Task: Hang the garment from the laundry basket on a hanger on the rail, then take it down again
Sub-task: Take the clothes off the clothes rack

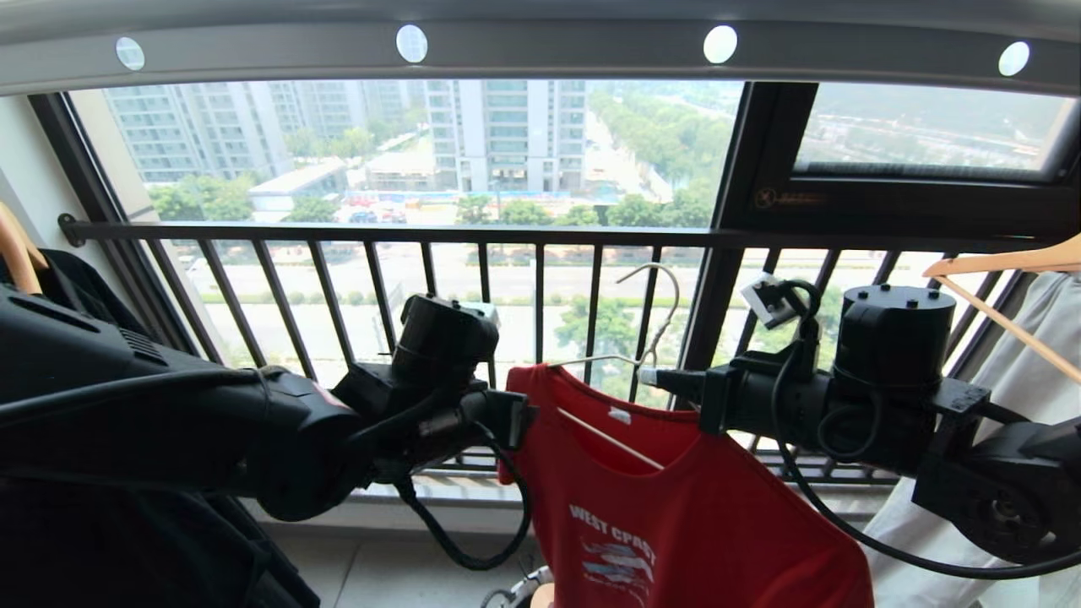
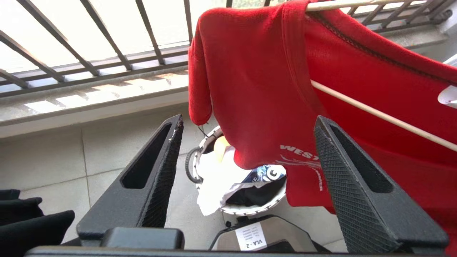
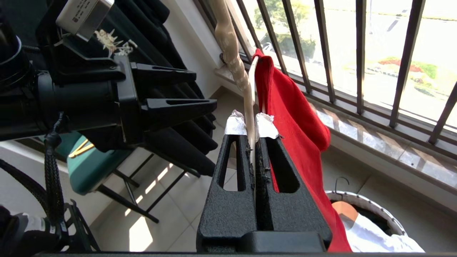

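Head view shows the rail (image 1: 540, 59), a wide grey bar with round holes, running across the top, with nothing hooked on it near the arms; below it, in front of the dark railing (image 1: 380, 232), hangs the red "WEST COAST" T-shirt (image 1: 676, 515), draped on the thin wire hanger (image 1: 650, 338), which is held in the air between the two arms; the hook stands free, well under the rail; the laundry basket (image 2: 242, 210) sits on the tiled floor beneath the shirt, with white and dark cloth in it. By its look the shirt is light, soft and limp; it should fold and slide along the smooth wire if tilted, so the sound place to hold is the hanger's twisted neck or a shoulder of the wire, not the fabric alone. The hanger is thin and looks springy, and will likely swing when moved. The right gripper (image 3: 251, 128) is clamped narrow on the wire just under the neck, its padded tips pressing either side; the left gripper (image 2: 246, 139) stands wide apart, holding nothing, its fingers (image 2: 160, 160) flanking the shirt's left sleeve without touching.
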You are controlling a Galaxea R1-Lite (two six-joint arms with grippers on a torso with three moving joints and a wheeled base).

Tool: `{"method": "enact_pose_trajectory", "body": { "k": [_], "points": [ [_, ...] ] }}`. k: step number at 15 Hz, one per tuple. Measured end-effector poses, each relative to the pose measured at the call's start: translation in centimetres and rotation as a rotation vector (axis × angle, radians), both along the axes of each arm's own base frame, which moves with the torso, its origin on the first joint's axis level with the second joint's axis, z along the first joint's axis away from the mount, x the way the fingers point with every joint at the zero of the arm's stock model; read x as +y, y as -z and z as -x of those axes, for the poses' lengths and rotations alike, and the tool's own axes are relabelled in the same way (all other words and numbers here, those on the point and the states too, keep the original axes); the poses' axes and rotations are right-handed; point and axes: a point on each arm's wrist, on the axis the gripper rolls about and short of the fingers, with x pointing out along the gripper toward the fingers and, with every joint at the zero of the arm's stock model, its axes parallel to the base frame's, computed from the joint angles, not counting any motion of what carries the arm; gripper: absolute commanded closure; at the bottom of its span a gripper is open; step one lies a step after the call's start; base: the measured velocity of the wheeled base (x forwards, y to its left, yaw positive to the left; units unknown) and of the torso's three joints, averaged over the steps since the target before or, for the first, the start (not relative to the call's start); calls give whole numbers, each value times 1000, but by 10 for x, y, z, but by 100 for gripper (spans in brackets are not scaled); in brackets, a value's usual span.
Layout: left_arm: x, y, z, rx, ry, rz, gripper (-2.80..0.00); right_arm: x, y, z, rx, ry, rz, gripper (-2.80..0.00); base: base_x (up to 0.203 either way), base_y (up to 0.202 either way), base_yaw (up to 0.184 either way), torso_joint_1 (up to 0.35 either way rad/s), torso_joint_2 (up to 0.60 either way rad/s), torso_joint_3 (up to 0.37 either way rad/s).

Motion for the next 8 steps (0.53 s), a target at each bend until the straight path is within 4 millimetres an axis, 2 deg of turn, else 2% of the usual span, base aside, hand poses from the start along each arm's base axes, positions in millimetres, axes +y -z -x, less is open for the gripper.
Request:
{"method": "enact_pose_trajectory", "body": {
  "k": [5,8],
  "points": [
    [-14,20,-12,-64,-90,-29,-280,5,-2,4,-4,-19,-3,0,0,0,0,0,0,0],
    [-19,24,-18,-106,-135,-24,-280,7,-3,7,-6,-31,-4,0,0,0,0,0,0,0]
  ]
}}
